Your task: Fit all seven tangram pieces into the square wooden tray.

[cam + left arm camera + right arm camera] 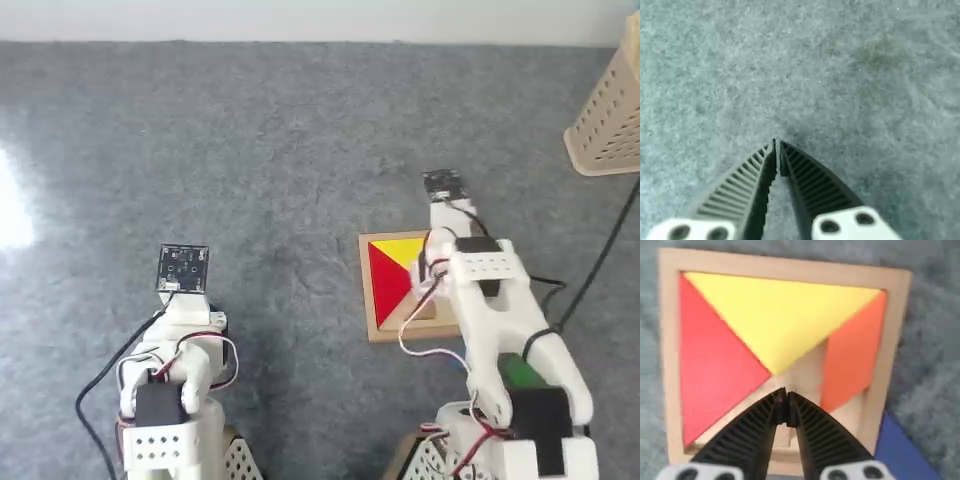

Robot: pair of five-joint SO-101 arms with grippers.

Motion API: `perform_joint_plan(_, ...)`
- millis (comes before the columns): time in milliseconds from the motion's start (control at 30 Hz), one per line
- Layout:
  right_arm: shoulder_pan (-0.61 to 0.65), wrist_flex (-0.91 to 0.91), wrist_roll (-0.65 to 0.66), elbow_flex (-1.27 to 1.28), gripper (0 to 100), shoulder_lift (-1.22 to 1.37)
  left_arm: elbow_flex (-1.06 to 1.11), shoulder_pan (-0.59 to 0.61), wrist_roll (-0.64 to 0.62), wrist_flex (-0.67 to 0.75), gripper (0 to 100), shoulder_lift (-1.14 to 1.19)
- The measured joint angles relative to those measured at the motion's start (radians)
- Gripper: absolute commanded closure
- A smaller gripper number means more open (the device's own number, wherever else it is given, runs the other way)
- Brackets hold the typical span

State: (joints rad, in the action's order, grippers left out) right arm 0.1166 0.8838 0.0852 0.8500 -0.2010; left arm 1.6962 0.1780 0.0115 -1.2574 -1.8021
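Grey carpet (250, 150) bears the wooden tray (366, 290), with a perforated bin (612, 110) beyond.

Grey felt-like table cover (250, 150), with a beige perforated basket (610, 110) at its far edge

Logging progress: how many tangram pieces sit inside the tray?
3: red triangle and yellow triangle side by side, orange piece along one wall. The right claw may hide more.

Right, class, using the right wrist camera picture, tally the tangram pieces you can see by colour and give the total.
yellow piece: 1
red piece: 1
orange piece: 1
blue piece, outside the tray: 1
Total: 4
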Motion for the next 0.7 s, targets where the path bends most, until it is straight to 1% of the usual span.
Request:
perform_joint_plan(367,-0.015,0.055,-0.032,-0.017,98.7,-0.002,0.000,-0.002,0.000,0.000,99,0.000)
perform_joint_plan(700,-0.015,0.072,-0.005,-0.012,98.3,-0.193,0.000,-0.003,0.000,0.000,99,0.000)
